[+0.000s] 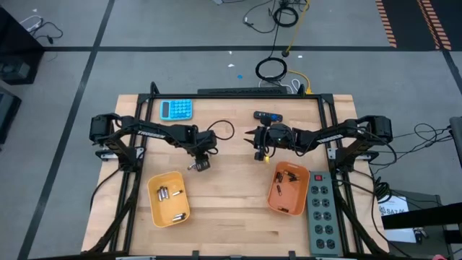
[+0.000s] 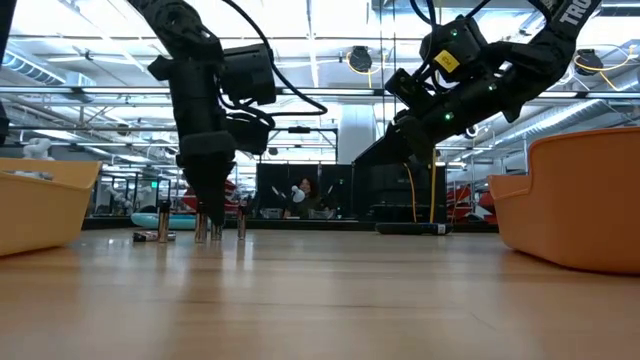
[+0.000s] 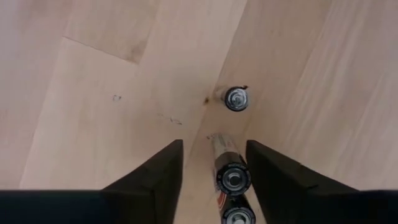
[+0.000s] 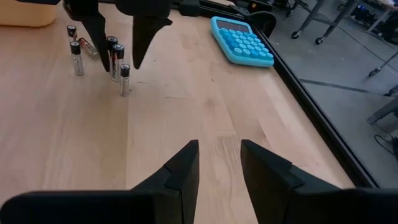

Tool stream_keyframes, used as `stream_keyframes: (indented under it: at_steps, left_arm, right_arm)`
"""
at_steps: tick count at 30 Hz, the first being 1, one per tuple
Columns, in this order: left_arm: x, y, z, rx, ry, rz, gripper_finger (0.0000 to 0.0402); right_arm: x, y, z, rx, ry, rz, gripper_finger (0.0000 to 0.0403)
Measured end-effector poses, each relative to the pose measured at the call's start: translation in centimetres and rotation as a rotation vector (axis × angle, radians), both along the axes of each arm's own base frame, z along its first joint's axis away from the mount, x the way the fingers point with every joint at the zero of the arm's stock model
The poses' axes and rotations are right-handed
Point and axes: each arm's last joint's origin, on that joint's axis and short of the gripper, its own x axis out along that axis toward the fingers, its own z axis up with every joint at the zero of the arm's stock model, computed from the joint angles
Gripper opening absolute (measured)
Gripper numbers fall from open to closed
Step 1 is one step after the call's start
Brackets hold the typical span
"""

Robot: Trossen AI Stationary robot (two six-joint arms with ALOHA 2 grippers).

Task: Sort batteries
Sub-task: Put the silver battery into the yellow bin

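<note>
Left gripper [image 3: 214,180] low over the standing batteries [image 4: 115,57], fingers [image 3: 152,180] parted around one, not yet clamped. Best to center on that cell and close gently, sparing the neighbours just beside. Left tray [image 1: 154,206] near; calculator [image 1: 177,109] behind. Right gripper [image 4: 219,165] hovering mid-table, fingers slightly apart, empty; right tray [image 1: 277,206], power strip [image 1: 321,209] beyond.

My jaws apart over bare counter [image 4: 186,112]. Far side: other gripper [image 4: 121,46] straddling upright batteries [image 4: 116,59]; blue calculator [image 4: 241,40] near edge.
</note>
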Motion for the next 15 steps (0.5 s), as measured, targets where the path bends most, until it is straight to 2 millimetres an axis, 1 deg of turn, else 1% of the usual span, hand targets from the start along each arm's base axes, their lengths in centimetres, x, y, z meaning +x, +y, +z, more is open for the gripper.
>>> stream_keyframes:
  at_steps: [7,13,15]
  left_arm:
    - [-0.03,0.02,-0.01,0.006,0.004,-0.025,0.0117]
    - [-0.02,0.05,0.01,0.012,0.003,-0.041,0.0052]
    - [-0.01,0.06,0.02,0.013,0.001,-0.042,0.0051]
  right_arm:
    - [0.02,0.01,0.05,-0.008,-0.003,0.003,0.0109]
    - [0.03,0.01,0.07,-0.008,-0.005,0.003,0.0109]
    - [0.03,0.01,0.07,-0.008,-0.005,0.003,0.0109]
